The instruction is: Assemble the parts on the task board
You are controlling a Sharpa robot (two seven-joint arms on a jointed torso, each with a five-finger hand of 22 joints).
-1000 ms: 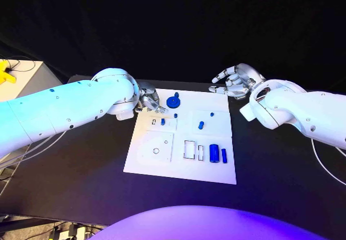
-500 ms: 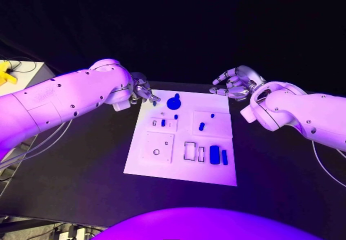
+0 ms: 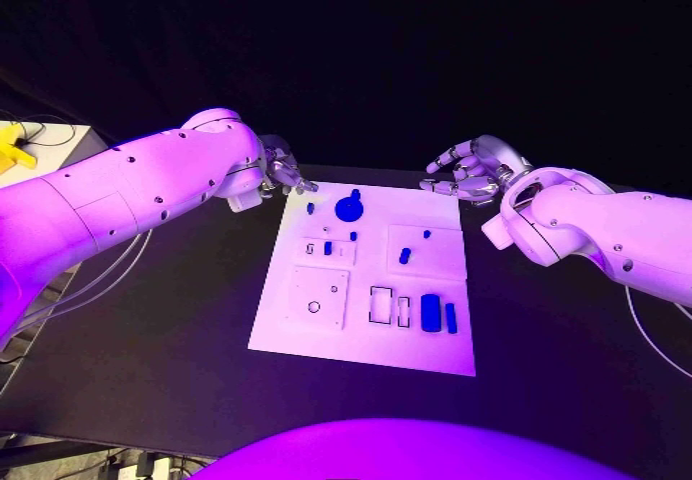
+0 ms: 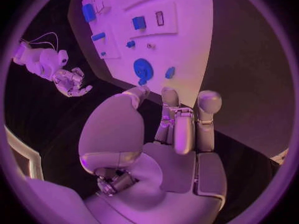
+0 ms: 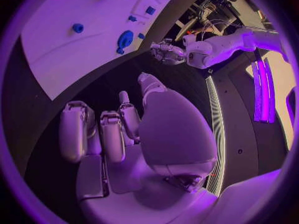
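Head view: one task board (image 3: 433, 345), two empty hands, left hand (image 3: 280, 168) and right hand (image 3: 464, 172), fingers apart.

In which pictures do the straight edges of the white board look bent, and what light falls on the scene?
Head view: purple light over both arms, and the task board keeps straight edges. Left wrist view: fisheye circle in a dark frame, the board's edge curves, the left hand looms large. Right wrist view: same curving, the board's edge bows above the right hand, and a bright light strip glares at the rim.
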